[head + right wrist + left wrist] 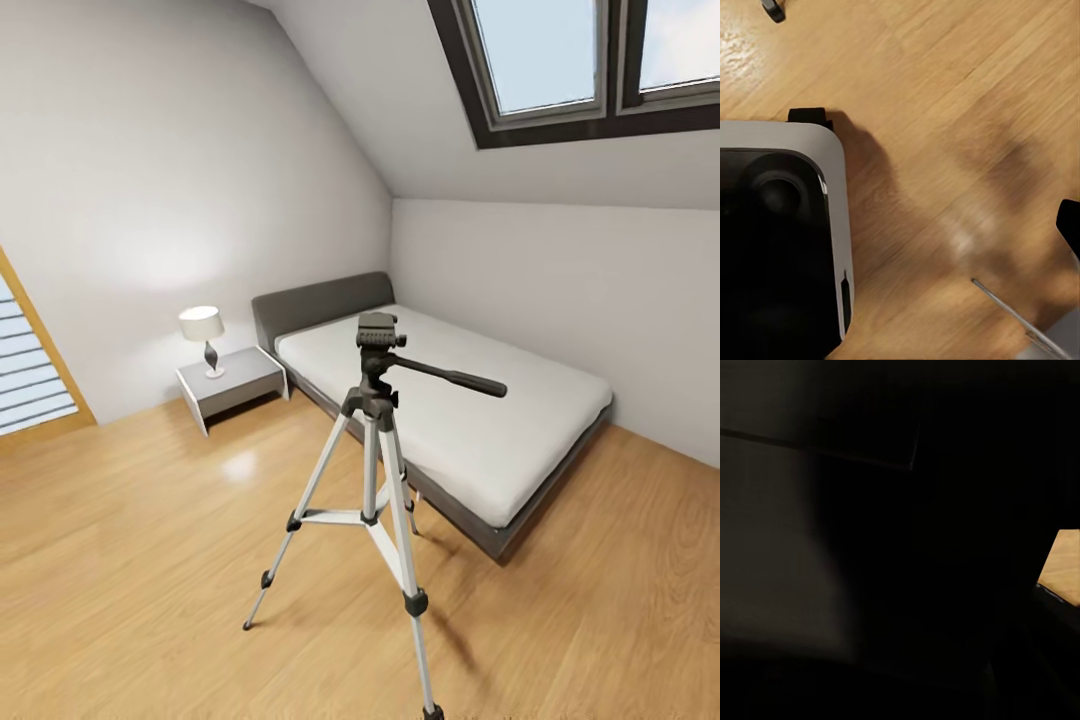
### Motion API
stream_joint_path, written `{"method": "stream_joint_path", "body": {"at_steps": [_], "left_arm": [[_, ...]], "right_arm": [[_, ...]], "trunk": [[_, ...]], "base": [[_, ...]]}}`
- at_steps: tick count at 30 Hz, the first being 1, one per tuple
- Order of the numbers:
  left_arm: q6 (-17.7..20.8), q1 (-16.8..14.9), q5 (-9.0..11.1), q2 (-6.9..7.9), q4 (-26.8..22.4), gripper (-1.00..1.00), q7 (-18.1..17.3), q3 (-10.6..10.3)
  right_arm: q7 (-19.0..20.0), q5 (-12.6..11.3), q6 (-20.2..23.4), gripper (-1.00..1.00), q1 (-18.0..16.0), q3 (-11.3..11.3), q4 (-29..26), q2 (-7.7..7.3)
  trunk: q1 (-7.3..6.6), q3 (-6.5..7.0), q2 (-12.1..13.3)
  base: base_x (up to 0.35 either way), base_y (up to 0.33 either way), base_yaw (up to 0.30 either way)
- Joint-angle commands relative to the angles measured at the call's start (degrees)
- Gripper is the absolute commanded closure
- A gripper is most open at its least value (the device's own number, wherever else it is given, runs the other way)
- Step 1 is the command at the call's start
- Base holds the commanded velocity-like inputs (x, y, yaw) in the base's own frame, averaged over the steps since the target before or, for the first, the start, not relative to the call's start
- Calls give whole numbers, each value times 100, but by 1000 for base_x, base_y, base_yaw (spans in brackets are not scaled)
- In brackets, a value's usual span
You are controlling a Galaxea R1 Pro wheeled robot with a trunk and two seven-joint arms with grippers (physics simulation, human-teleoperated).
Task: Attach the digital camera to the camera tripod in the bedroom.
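The camera tripod [372, 470] had silver legs and a black head; the bed [330, 300] was grey with a white mattress [470, 410]; the floor [130, 560] was light wood.

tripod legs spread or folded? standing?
Spread and upright. The camera tripod stands on the wood floor on splayed legs, centre braces extended, head empty on top, beside the bed.

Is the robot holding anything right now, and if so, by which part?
It cannot be told. The camera tripod stands free on the floor by the bed, its head bare, and the wrist views show no jaws clearly.
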Motion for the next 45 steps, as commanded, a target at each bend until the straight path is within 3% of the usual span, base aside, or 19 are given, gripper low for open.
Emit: {"method": "stream_joint_path", "body": {"at_steps": [1, 45], "left_arm": [[-7, -2, 36, 0, -3, 100, 13, -50], [-7, -2, 36, 0, -3, 100, 13, -50]], "right_arm": [[-12, 4, -37, -100, -8, -2, 19, -3], [-30, 4, -34, -100, -8, -2, 18, -7]], "trunk": [[0, -16, -4], [0, -420, -4]], "base": [[0, 0, 0], [0, 0, 0]]}}
